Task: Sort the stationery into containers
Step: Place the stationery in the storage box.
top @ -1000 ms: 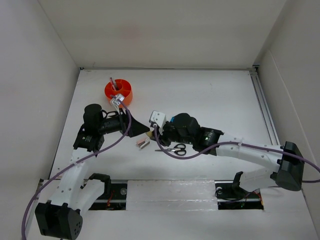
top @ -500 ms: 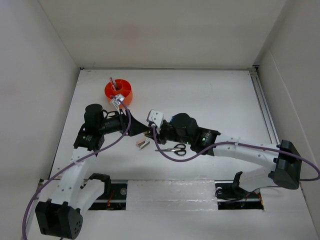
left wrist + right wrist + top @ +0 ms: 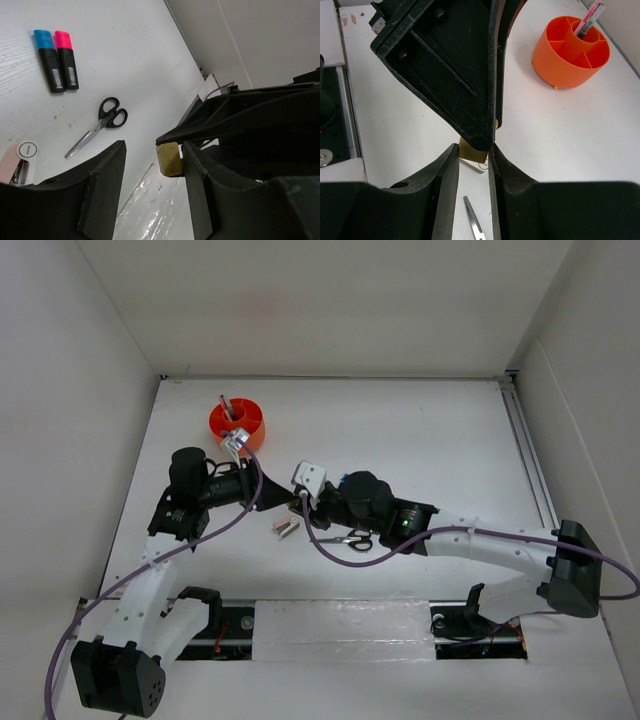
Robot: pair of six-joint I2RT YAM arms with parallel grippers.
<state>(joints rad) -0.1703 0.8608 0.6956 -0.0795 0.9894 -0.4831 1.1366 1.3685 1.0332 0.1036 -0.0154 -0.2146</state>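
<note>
Overhead camera looks down from behind — both wrist cameras, close in, share the eraser (image 3: 169, 159).

The right gripper (image 3: 300, 505) is sliding toward 9 o'clock with the tan eraser (image 3: 472, 153), closing in on the left gripper (image 3: 289, 501). The right arm (image 3: 480, 540) is stretching the same way.

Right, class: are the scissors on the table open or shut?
Shut. In the left wrist view the scissors show both blades lying together as one narrow strip, with the two handle loops side by side.
</note>
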